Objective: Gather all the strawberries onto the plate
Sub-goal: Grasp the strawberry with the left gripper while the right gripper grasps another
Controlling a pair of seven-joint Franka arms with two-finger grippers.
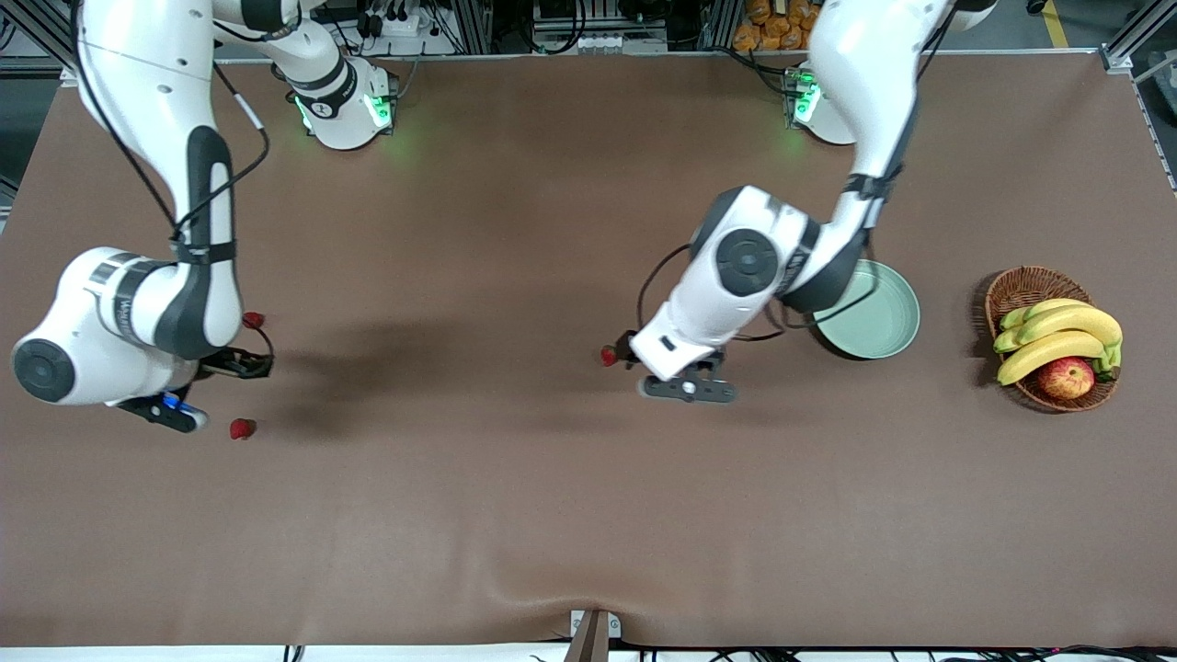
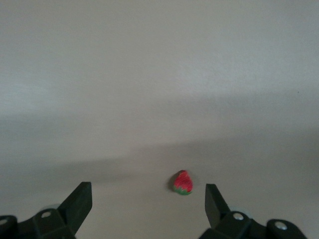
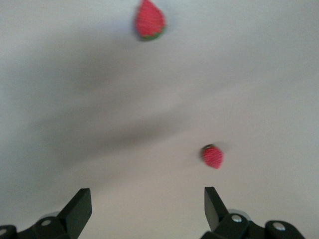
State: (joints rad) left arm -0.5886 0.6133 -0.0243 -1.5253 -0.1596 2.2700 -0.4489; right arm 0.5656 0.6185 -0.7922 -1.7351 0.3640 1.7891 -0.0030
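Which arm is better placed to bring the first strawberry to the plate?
The left. Its open left gripper hovers by the middle strawberry, and the plate is beside that arm. The right gripper is open over the other end.

Three small red strawberries lie on the brown desk, none in the plate. One [image 1: 608, 355] sits near the desk's middle (green top visible in the left wrist view). Two lie toward the right arm's end: one [image 1: 253, 320] farther from the front camera, one [image 1: 242, 428] nearer. The pale mint-green plate [image 1: 894, 336], round and shallow, rests upright beside the basket [image 1: 1016, 287].
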